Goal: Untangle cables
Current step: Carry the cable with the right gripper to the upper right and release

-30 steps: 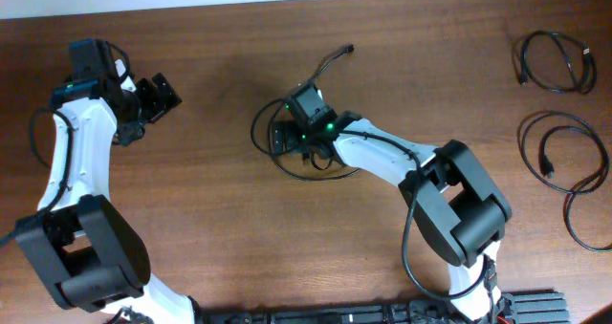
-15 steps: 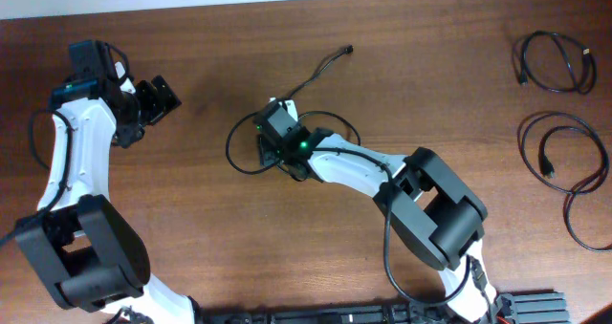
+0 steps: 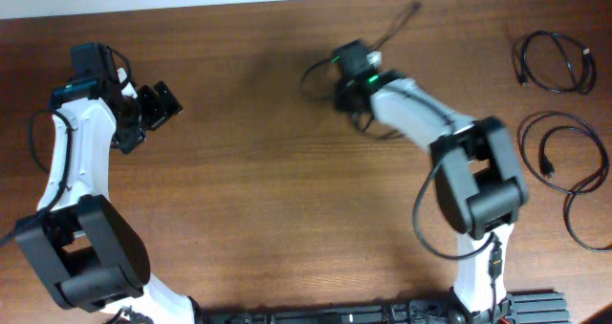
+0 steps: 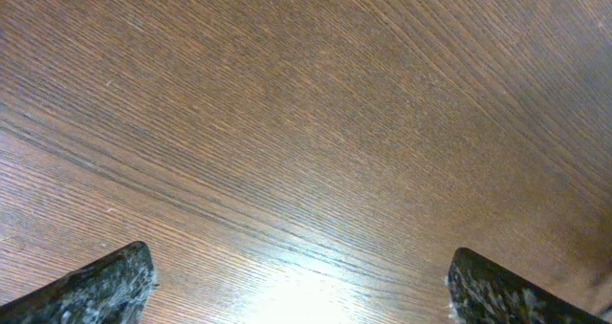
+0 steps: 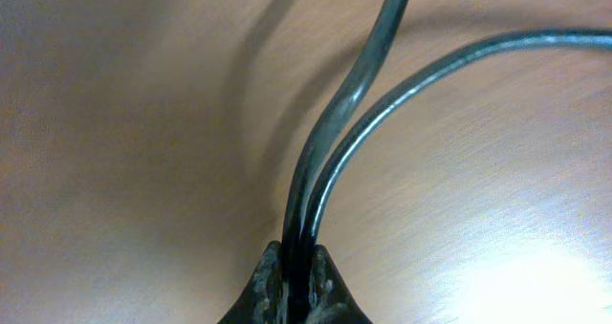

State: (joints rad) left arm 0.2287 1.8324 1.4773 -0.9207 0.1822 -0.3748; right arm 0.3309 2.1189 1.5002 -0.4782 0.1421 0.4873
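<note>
My right gripper [image 3: 341, 90] is at the far middle of the table, shut on a thin black cable [image 3: 312, 71]. In the right wrist view, two strands of that cable [image 5: 349, 114] run side by side out of the pinched fingertips [image 5: 325, 286] and curve away over the wood. One end of the cable [image 3: 411, 10] reaches toward the table's far edge. My left gripper [image 3: 153, 107] hovers open at the far left. Its dark fingers [image 4: 107, 284] are wide apart over bare wood with nothing between them.
Separate black cables lie at the right side: a small coil [image 3: 555, 61] at the far right, a larger loop [image 3: 566, 157] below it, and another loop [image 3: 585, 224] near the right edge. The right arm's body [image 3: 473, 181] stands over the right centre.
My right gripper has shut on the cable and swung from the table's middle to the far middle, dragging the cable along. The left arm has stayed where it was.
</note>
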